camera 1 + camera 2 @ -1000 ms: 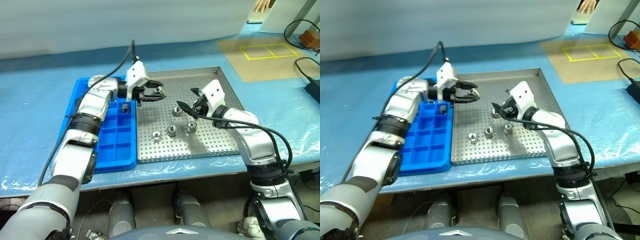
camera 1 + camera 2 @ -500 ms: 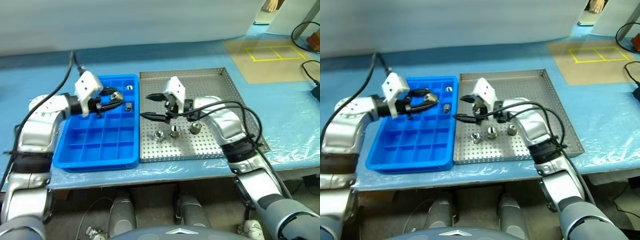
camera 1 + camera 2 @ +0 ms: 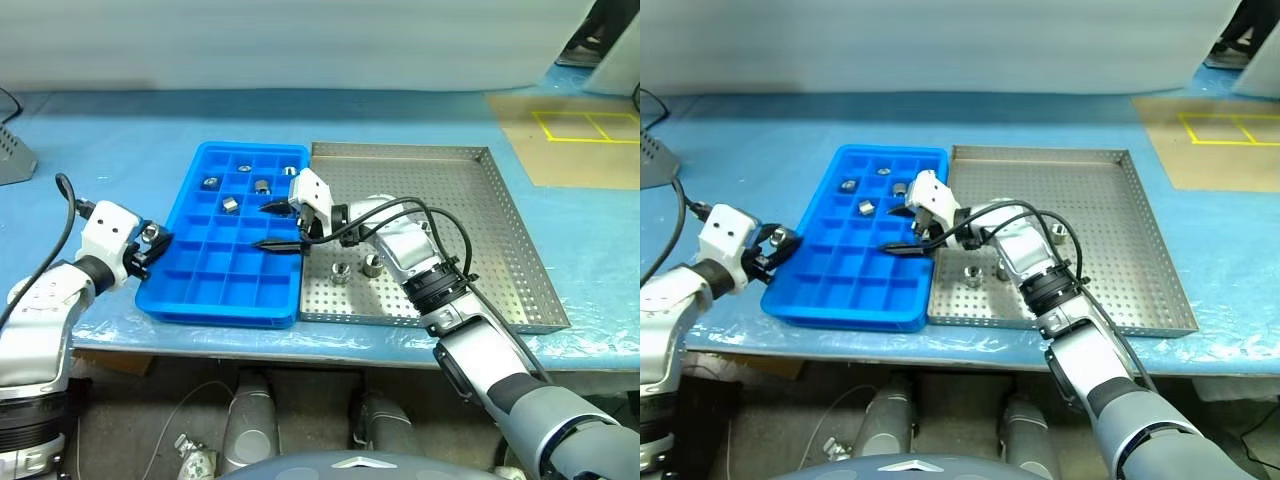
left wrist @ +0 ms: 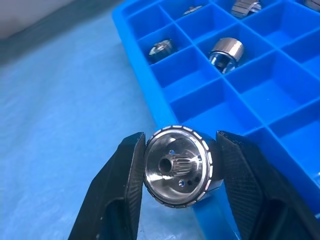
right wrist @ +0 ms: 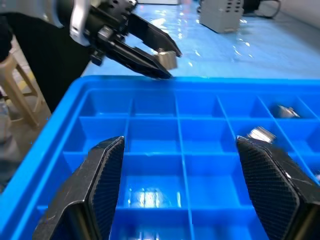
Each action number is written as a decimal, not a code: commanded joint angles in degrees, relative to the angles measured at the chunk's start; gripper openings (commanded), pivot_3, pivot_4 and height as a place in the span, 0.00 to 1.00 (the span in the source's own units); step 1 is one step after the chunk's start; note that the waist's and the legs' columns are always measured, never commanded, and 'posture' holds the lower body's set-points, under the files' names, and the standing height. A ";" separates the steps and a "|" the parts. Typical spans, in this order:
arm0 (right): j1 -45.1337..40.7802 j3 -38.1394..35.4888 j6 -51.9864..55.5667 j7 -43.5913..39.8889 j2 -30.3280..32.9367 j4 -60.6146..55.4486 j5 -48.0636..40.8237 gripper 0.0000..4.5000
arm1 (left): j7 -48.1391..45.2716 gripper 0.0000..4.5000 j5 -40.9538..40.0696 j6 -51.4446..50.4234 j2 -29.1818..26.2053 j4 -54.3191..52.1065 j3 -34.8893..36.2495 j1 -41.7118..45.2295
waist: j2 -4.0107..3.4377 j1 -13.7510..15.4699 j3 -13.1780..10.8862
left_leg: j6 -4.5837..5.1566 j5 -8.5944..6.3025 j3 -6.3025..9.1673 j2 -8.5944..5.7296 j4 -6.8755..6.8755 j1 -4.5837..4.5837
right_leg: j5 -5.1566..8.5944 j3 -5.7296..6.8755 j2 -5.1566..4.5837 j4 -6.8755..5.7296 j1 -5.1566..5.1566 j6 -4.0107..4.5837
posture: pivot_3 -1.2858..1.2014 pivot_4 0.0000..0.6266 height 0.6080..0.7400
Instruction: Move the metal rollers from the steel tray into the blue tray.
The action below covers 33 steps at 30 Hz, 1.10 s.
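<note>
Left wrist view: left gripper (image 4: 177, 172) clamps roller (image 4: 179, 171), splined bore visible. Right gripper (image 3: 272, 226) wide, empty. Blue tray (image 3: 190, 290): five rollers.

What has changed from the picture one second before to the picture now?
The left tool, shut on a roller, swung from the steel tray to the blue tray's outer left edge. The right tool, open and empty, moved from the steel tray out over the blue tray. The rollers lying in both trays stayed put.
</note>
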<state>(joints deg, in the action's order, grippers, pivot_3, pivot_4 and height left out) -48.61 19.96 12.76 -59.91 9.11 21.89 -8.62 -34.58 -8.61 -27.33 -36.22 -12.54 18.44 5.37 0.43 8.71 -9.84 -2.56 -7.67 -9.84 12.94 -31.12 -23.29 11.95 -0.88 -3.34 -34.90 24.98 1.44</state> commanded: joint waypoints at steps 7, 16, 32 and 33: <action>0.49 -0.84 -0.11 0.43 1.82 -2.64 1.45 0.82 | 6.21 0.43 3.39 5.14 3.32 8.97 -6.54 8.97 | 0.05 -0.14 0.02 | -0.14 0.09 0.06 -0.01 -0.07 0.01 | -0.01 0.00 0.02 -0.16 0.04 -0.01 | 0.60 0.24 1.00; 2.27 -1.06 0.67 2.34 3.15 -4.99 2.25 0.82 | 4.46 0.43 3.64 8.14 3.26 16.73 -9.90 11.52 | 0.07 -0.93 0.03 | -0.27 0.17 0.08 -0.01 -0.08 0.04 | 0.02 -0.06 0.08 -0.33 0.12 0.03 | 0.58 0.24 1.00; 3.53 -5.72 4.51 2.98 9.21 -9.27 0.35 0.82 | -14.93 0.99 -12.76 -1.42 -3.98 4.78 -10.42 18.29 | 0.10 -1.66 0.01 | -0.47 0.30 0.08 -0.04 -0.17 0.07 | 0.03 -0.09 0.04 -0.55 0.14 0.06 | 0.54 0.24 1.00; 3.91 -6.43 5.15 2.69 10.58 -10.24 -0.11 0.82 | -16.94 0.99 -12.44 -1.54 -5.18 3.90 -12.30 17.90 | 0.10 -1.64 0.01 | -0.47 0.30 0.06 -0.06 -0.17 0.06 | 0.03 -0.10 0.03 -0.52 0.13 0.06 | 0.53 0.24 1.00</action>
<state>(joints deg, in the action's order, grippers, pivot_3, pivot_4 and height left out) -44.65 16.75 17.22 -56.58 17.99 15.43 -7.01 -47.64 -19.53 -27.72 -40.00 -5.29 8.25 23.52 0.53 7.07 -9.83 -3.02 -7.37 -9.80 12.86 -31.29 -23.21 11.98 -0.99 -3.32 -35.41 25.10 1.50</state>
